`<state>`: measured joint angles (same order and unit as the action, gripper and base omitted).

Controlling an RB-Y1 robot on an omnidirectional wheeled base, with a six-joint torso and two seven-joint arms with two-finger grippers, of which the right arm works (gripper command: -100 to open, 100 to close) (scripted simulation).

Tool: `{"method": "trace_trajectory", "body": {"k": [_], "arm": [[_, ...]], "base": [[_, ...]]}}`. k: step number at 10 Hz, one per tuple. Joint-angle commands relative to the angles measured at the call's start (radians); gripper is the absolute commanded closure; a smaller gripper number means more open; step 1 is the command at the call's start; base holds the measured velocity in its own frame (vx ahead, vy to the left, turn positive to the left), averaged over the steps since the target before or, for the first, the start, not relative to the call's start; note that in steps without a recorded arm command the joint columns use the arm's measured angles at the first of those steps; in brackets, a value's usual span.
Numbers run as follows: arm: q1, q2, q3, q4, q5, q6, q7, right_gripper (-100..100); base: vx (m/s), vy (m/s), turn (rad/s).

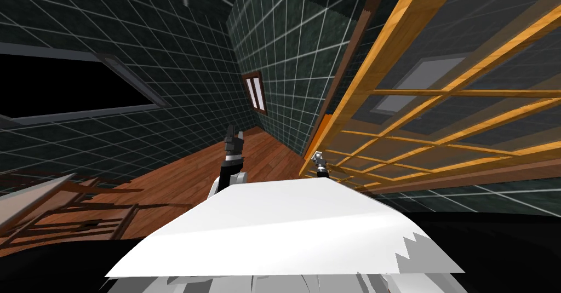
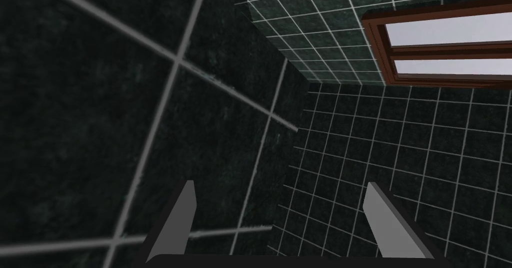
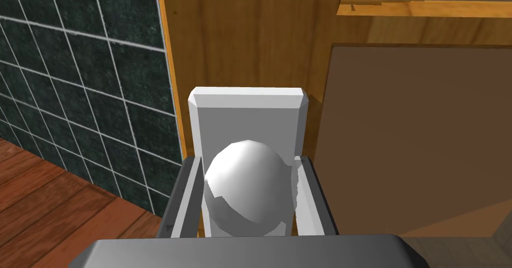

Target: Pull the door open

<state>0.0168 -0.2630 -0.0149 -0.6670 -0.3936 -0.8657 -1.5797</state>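
Observation:
The door (image 1: 383,43), an orange wooden frame with glass panes, stands to my right. In the right wrist view its wooden stile (image 3: 240,39) carries a white backplate (image 3: 247,112) with a round white knob (image 3: 247,187). My right gripper (image 3: 247,162) is shut on the knob, one finger pressing each side. In the head view that gripper (image 1: 318,162) sits at the door's far edge. My left gripper (image 1: 234,136) is raised over the floor, away from the door. Its fingers (image 2: 186,210) stand open and hold nothing.
Dark green tiled walls (image 1: 181,76) enclose a reddish wooden floor (image 1: 181,180). A small brown-framed window (image 1: 255,91) is in the far wall. A black area (image 1: 66,87) opens in the left wall. Wooden furniture (image 1: 66,213) stands at the lower left.

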Motion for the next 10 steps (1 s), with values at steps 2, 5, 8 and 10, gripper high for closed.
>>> {"method": "trace_trajectory", "body": {"k": [2,5,8,10], "arm": [[0.016,-0.016,0.031,-0.014,0.019,-0.01,-0.033,100],[0.035,-0.038,0.068,-0.029,0.043,-0.022,-0.072,100],[0.046,-0.05,0.082,-0.042,0.052,-0.022,-0.087,100],[0.064,-0.066,0.115,-0.053,0.074,-0.036,-0.116,100]], "base": [[-0.247,-0.013,0.08],[-0.247,-0.015,0.095],[-0.196,-0.007,0.054],[-0.196,-0.021,0.063]]}}
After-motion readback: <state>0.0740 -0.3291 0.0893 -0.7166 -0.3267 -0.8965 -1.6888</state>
